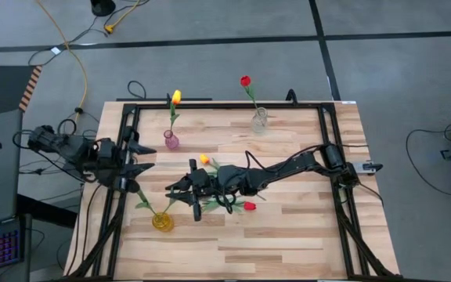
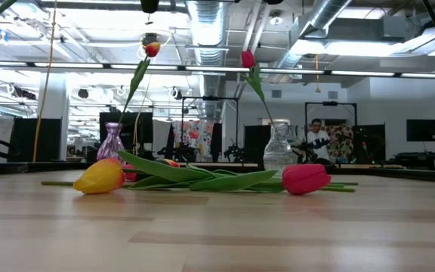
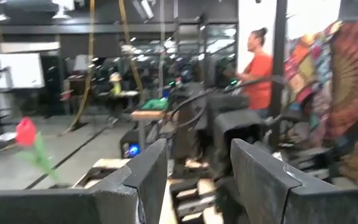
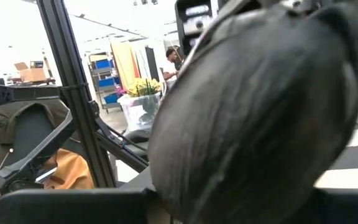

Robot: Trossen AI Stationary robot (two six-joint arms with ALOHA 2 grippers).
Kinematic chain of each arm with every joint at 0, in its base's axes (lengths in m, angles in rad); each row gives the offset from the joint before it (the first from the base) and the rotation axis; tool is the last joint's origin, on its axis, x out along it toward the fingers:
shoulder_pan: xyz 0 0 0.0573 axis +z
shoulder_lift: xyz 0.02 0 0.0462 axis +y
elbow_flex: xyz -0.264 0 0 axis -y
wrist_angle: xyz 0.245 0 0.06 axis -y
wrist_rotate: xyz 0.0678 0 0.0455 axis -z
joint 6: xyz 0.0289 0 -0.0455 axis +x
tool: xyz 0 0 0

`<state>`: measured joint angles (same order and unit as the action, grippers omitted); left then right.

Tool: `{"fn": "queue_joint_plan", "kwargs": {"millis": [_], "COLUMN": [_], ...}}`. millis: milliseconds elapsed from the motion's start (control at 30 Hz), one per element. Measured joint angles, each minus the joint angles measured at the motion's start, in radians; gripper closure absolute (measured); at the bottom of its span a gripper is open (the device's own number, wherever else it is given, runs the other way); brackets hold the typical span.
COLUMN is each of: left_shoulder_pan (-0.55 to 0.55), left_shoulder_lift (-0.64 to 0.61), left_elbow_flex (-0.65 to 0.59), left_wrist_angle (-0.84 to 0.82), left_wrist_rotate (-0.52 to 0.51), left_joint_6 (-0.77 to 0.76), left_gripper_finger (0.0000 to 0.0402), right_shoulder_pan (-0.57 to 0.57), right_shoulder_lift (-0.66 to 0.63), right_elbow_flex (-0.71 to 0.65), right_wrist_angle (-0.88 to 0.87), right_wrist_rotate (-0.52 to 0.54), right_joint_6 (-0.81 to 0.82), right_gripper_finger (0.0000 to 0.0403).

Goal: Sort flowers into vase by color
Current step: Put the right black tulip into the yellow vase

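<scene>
From above we found no readable writing anywhere, and the wooden bench (image 1: 288, 235) lay bare along its near edge and right half, leaving room there. The right pincer (image 1: 180, 188) reached to mid-bench among loose flowers: a yellow tulip (image 1: 203, 159) just beyond it and a red tulip (image 1: 249, 206) beside the arm, with green leaves under the arm. The left pincer (image 1: 141, 155) waited at the left frame rail, near the yellow vase (image 1: 162, 222), which held a green stem. At the far side a pink vase (image 1: 171, 140) carried a yellow-orange tulip (image 1: 176, 97) and a clear vase (image 1: 260, 121) a red one (image 1: 245, 81). At bench height we saw the yellow head (image 2: 100, 177) and red head (image 2: 306, 179) lying on the boards, their leaves crossing between them, both far vases upright behind. In the left wrist view that pincer's fingers (image 3: 143, 180) stood apart with nothing between them. In the right wrist view a black part of our own hardware filled the frame close to the camera.
</scene>
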<state>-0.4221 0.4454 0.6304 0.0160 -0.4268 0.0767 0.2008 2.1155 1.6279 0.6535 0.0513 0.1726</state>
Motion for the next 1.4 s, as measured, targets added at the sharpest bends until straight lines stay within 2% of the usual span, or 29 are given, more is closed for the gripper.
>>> {"fn": "queue_joint_plan", "kwargs": {"millis": [133,367,633,1133,1233,1300,1400], "left_shoulder_pan": [0.0,0.0,0.0,0.0,0.0,0.0,0.0], "left_shoulder_lift": [0.0,0.0,0.005,0.019,0.02,0.019,0.019], "left_elbow_flex": [0.018,0.018,0.018,0.018,0.018,0.018,0.018], "left_wrist_angle": [0.0,-0.02,-0.018,-0.017,-0.016,-0.016,-0.017], "left_wrist_rotate": [0.07,0.073,0.052,0.047,0.046,0.046,0.046], "left_joint_6": [-0.033,-0.036,-0.033,-0.005,0.007,0.007,-0.006], "left_gripper_finger": [0.0237,0.0237,0.0237,0.0237,0.0237,0.0237,0.0237], "right_shoulder_pan": [0.0,-0.003,-0.015,-0.015,-0.02,-0.021,-0.021], "right_shoulder_lift": [0.0,0.0,-0.001,0.007,0.06,0.126,0.197], "right_elbow_flex": [0.0,0.0,0.033,0.036,0.09,0.176,0.298], "right_wrist_angle": [0.046,0.15,0.025,0.091,0.112,0.09,-0.006], "right_wrist_rotate": [0.0,0.0,0.001,0.03,0.026,0.014,0.003], "right_joint_6": [0.0,-0.073,-0.064,-0.102,-0.1,-0.095,-0.095], "right_gripper_finger": [0.0284,0.0284,0.0284,0.0284,0.0284,0.0284,0.0284]}}
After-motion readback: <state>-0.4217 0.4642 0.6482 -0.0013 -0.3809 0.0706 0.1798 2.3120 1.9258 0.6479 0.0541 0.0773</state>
